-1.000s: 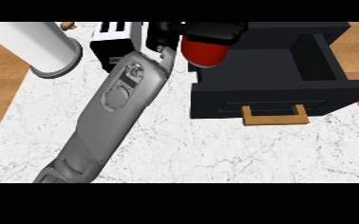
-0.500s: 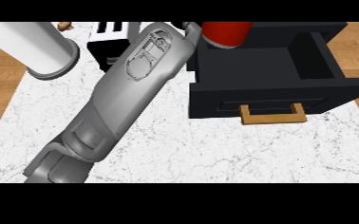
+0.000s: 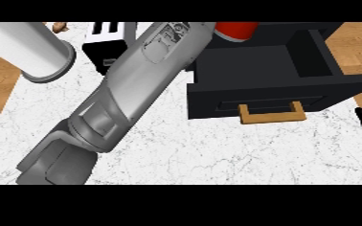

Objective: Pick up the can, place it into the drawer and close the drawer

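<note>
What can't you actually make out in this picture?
Head view:
- The hand at the end of the grey forearm: past the top edge, so how it holds anything is unseen.
- Red can: only one end shows, cut by that edge.
- Black box: partly hidden by the forearm.
- The other arm: only a dark sliver shows, at the right edge.

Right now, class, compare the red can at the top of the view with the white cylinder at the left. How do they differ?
The red can is red and mostly cut off by the view's top edge above the open black drawer; the white cylinder is white, wider, shows far more of itself and stands at the counter's left edge. Both are round.
</note>
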